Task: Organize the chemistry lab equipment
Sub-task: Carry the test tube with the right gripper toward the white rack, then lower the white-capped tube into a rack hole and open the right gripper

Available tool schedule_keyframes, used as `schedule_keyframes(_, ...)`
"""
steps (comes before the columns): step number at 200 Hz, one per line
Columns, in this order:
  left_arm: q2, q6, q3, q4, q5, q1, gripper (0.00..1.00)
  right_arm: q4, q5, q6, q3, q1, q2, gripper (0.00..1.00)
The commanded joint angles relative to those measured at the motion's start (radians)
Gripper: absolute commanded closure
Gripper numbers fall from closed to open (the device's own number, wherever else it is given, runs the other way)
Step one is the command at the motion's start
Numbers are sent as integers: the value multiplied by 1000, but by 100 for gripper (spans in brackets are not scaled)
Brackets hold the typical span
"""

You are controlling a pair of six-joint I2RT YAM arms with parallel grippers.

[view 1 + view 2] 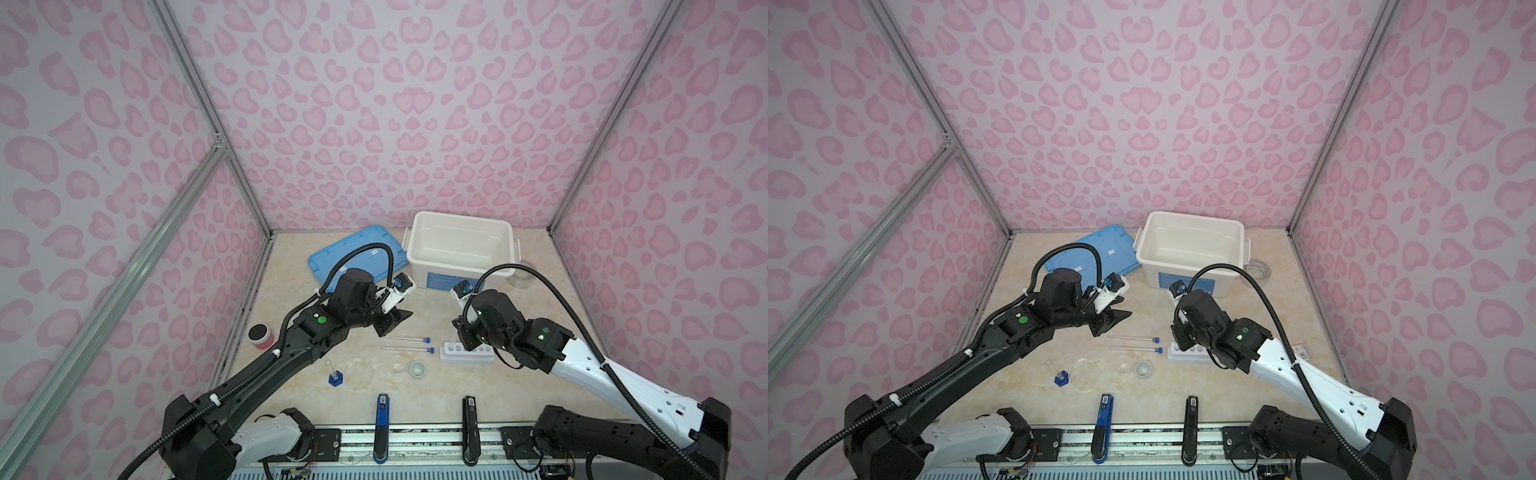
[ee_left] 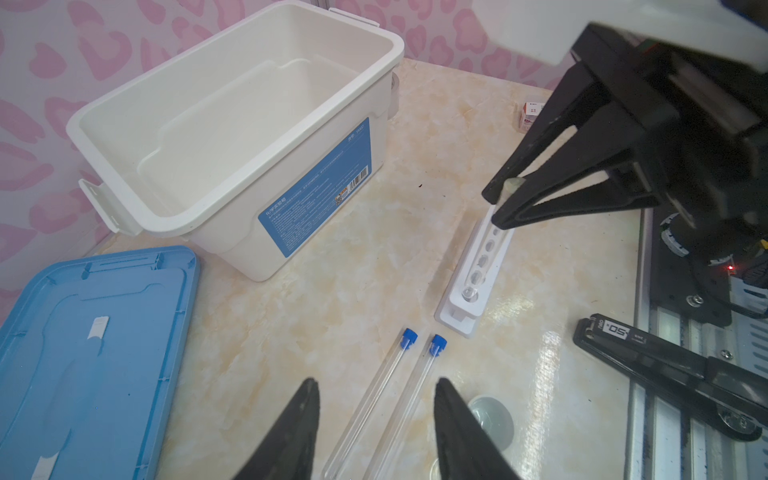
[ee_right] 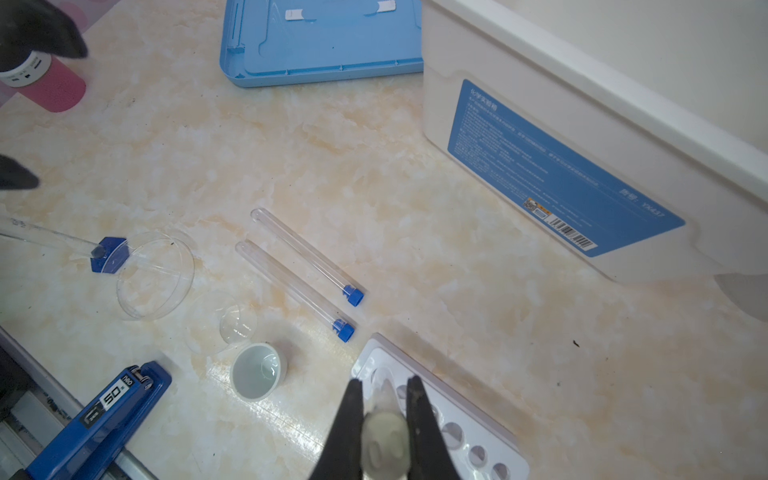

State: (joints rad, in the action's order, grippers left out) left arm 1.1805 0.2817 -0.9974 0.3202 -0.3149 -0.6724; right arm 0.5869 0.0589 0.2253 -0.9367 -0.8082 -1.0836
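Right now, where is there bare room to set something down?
Bare: the strip between the white bin and the two capped tubes. Crowded: the front row of cylinder, dish and cup, and the rack, where the right tool holds a tube.

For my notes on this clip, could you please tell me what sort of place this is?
Likely a robot test booth staged as a lab bench: pink patterned walls on metal framing, capped tubes and a white rack on the table.

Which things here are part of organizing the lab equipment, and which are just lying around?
Job: white-capped tube, blue-capped tubes, six-hole rack, petri dish, blue-based cylinder, white cup.
Lying about: pink jar, tape roll, blue stapler, black stapler.
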Motion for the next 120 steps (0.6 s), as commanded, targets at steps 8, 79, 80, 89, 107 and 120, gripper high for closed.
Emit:
schedule_keyframes(8, 4, -1, 2, -24, -7, 0, 53, -27, 6, 7, 10, -2, -6, 95)
schedule_keyframes(79, 7, 4, 3, -24, -12, 0, 53, -57, 25, 9, 50, -2, 8, 95)
schedule_keyframes(80, 7, 4, 3, -23, -12, 0, 53, -57, 25, 10, 52, -2, 8, 95)
schedule_keyframes(89, 5, 4, 3, -24, -12, 0, 53, -63, 26, 12, 58, -3, 8, 95)
schedule_keyframes(107, 7, 5, 3, -24, -12, 0, 53, -73, 28, 13, 66, -3, 9, 96)
schedule_keyframes(120, 9, 5, 1, -23, -11, 0, 53, -80, 31, 11, 74, -3, 9, 96)
